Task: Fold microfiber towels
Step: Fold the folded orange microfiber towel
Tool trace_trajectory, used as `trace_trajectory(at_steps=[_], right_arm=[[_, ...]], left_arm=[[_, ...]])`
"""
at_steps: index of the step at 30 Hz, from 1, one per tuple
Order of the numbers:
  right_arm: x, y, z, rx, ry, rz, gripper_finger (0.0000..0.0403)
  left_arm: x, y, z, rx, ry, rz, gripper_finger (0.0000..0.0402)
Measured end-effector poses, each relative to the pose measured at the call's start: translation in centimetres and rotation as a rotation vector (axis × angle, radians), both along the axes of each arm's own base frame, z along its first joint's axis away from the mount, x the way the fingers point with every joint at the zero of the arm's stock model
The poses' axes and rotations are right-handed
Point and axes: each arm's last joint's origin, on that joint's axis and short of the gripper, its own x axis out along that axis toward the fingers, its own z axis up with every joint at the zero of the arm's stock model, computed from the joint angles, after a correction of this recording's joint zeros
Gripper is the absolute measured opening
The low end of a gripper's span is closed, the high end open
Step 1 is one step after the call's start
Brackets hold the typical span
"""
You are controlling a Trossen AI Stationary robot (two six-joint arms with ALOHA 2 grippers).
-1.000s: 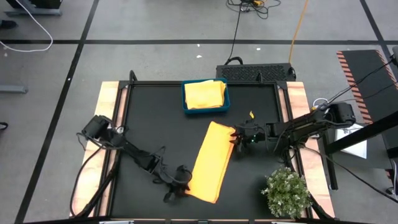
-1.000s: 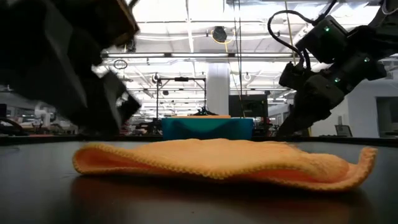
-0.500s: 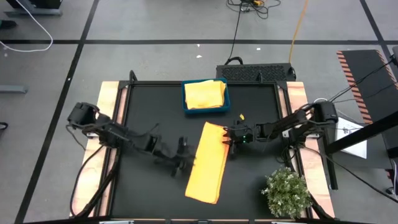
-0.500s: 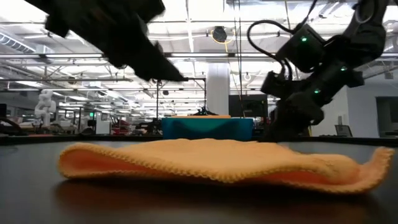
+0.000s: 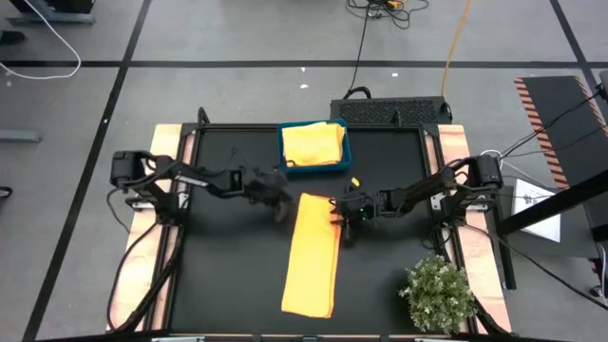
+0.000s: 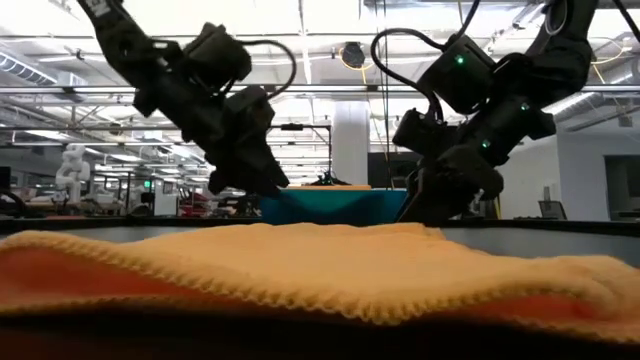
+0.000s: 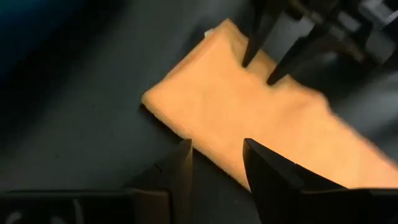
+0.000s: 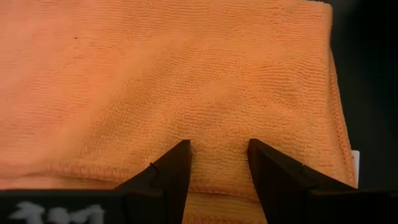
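Flanking the folded orange towel (image 5: 312, 253) just below the teal tray (image 5: 314, 167), we see the left tool (image 5: 282, 203) and right tool (image 5: 337, 217), both released.

Orange towel (image 5: 313, 254) (folded) flat mid-table

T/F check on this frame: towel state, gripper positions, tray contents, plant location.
1. The orange microfiber towel lies folded into a long strip on the black table. True.
2. The left gripper holds the towel lifted off the table. False: it is open by the towel's far corner, and the towel lies flat.
3. The right gripper is open above the towel. True.
4. The teal rectangular tray is empty. False: a yellow cloth lies in it.
5. The small bushy green plant stands by the left arm. False: it is on the right arm's side.
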Motion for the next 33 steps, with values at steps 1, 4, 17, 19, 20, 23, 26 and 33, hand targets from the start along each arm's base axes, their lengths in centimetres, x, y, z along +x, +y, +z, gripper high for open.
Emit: trace_trajectory(at_steps=[1, 4, 17, 19, 20, 23, 26, 33], right_arm=[[0.0, 0.1, 0.0, -0.001, -0.003, 0.004, 0.0155], [0.0, 0.4, 0.0, -0.001, -0.006, 0.016, 0.0155], [0.2, 0.6, 0.2, -0.013, -0.034, 0.033, 0.0155], [0.2, 0.6, 0.3, -0.013, -0.035, 0.033, 0.0155], [0.2, 0.6, 0.3, -0.014, -0.036, 0.033, 0.0155], [0.2, 0.6, 0.3, -0.014, -0.036, 0.032, 0.0155], [0.2, 0.6, 0.2, -0.014, -0.035, 0.032, 0.0155], [0.2, 0.6, 0.2, -0.015, -0.028, 0.032, 0.0155]], left_arm=[[-0.2, 0.5, -0.2, -0.029, -0.023, 0.004, 0.0145], [-0.8, 1.6, -0.5, -0.087, -0.06, 0.016, 0.0145], [0.4, 2.6, -4.3, -0.2, -0.027, 0.053, 0.0145], [1.2, 2.8, -4.6, -0.21, -0.064, 0.041, 0.0145], [1.5, 2.9, -4.7, -0.203, -0.08, 0.044, 0.0146], [2.3, 3.3, -5.1, -0.185, -0.081, 0.082, 0.0158], [2.5, 3.7, -5.7, -0.19, -0.052, 0.099, 0.0183], [2.2, 4.4, -6.2, -0.225, 0.02, 0.11, 0.0253]])
